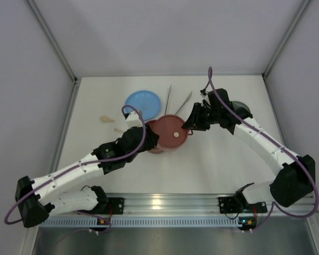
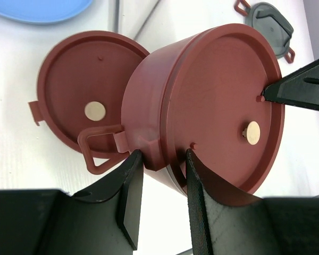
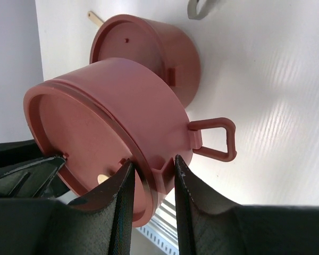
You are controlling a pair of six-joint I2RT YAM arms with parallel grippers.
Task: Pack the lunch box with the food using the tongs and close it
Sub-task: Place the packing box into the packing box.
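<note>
Both arms clamped on one lidded bowl of the lunch box, centre of table.

Top view: left gripper (image 1: 143,130) and right gripper (image 1: 194,125) meet on the lidded bowl (image 1: 173,133) from opposite sides, I'd say to steady it for stacking. One tongs (image 1: 168,98) lies idle above, beside one blue plate (image 1: 142,102). Left wrist: jaws part-closed, pinching the bowl's rim. The second bowl (image 2: 85,101) is at left, so two bowls, and one grey top lid (image 2: 268,21) is upper right. Right wrist: jaws part-closed, pinching the rim near the loop handle.
</note>
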